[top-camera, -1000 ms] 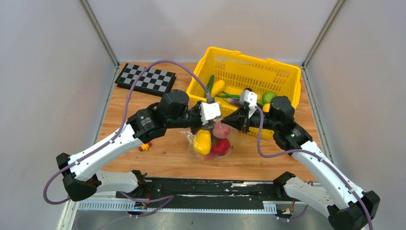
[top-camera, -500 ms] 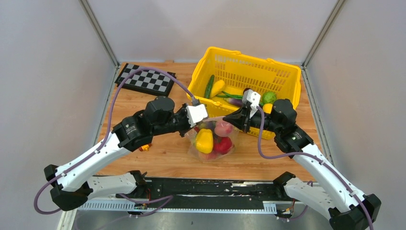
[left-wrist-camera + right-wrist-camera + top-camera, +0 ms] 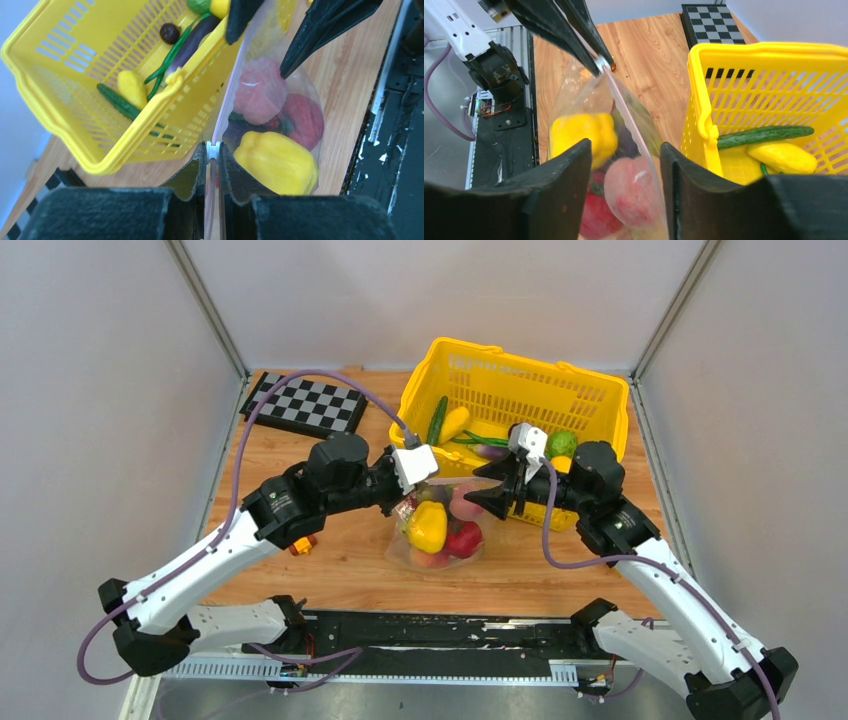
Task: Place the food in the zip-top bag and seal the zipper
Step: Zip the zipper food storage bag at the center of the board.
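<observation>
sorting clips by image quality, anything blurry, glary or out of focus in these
Top external: evenly lit and sharp, no strong glare. Left wrist: the left gripper is dark and soft up close, while the yellow pepper is in focus. Right wrist: the right gripper is a blurred dark mass, and there is a pale sheen on the zip-top bag.

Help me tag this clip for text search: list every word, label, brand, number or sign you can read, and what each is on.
No readable text in any view.
Clear floppy plastic zip-top bag: no legible print.
Yellow slatted plastic basket: no label shows.
Black-and-white checkerboard: squares only, no characters.
</observation>
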`<state>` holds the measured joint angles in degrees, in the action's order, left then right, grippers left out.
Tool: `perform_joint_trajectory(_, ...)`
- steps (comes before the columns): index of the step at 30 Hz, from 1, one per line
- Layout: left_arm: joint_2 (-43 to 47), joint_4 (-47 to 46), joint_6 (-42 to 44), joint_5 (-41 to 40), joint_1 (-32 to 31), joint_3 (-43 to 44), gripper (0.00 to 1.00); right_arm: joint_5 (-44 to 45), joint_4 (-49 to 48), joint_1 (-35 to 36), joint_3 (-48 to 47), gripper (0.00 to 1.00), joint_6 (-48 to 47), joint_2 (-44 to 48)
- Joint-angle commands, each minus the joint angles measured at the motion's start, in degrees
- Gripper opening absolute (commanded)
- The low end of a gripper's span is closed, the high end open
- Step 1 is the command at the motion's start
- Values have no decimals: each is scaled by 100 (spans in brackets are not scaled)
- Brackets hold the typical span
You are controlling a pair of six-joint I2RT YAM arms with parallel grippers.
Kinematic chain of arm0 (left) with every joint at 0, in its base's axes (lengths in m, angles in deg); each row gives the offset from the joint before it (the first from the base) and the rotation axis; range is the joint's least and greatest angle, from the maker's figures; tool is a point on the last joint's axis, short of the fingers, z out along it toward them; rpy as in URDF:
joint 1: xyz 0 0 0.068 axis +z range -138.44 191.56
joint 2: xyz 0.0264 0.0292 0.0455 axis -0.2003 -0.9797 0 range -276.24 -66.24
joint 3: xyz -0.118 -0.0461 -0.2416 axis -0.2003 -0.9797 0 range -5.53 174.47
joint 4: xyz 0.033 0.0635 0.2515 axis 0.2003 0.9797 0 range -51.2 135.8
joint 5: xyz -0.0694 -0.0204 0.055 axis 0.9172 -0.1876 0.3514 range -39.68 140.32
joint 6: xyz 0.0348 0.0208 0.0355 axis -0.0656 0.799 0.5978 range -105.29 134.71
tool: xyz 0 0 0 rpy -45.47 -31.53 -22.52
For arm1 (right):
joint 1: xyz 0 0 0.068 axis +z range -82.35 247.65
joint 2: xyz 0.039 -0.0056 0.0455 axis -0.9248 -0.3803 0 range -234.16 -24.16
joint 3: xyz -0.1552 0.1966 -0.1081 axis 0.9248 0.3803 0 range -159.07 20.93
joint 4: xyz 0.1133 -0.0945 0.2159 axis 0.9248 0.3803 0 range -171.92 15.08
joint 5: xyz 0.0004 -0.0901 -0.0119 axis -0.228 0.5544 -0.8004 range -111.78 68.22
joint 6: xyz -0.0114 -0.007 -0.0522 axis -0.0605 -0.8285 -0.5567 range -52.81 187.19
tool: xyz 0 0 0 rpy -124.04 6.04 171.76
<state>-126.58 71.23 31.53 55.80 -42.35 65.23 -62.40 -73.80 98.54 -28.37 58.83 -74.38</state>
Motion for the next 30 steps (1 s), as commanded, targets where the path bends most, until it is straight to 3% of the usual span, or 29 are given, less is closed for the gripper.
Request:
perform_joint_trajectory(1,-255,-191,238,693,3,526,0,-210,362,-12,-727,57,-302,-134)
perform_joint_trajectory(8,-451,-120,395,849,4,720,0,-452,939,-7,-1363,65,-614,-773)
perform_joint_trajectory(15,-387,-300,197,831,3,548,0,-1031,1197,330,-1582,58,-760,-1179)
perform_joint_trajectory(22,-379,-325,107,849,3,489,0,-634,1030,631,-1517,44,-775,-1254)
perform_joint_trajectory(27,-267,-399,23,833,3,292,0,-569,653,633,-1266,23,-630,-1124)
perform_joint_trajectory(30,-136,-484,-3,833,3,186,0,-613,705,630,-1258,19,-609,-1143)
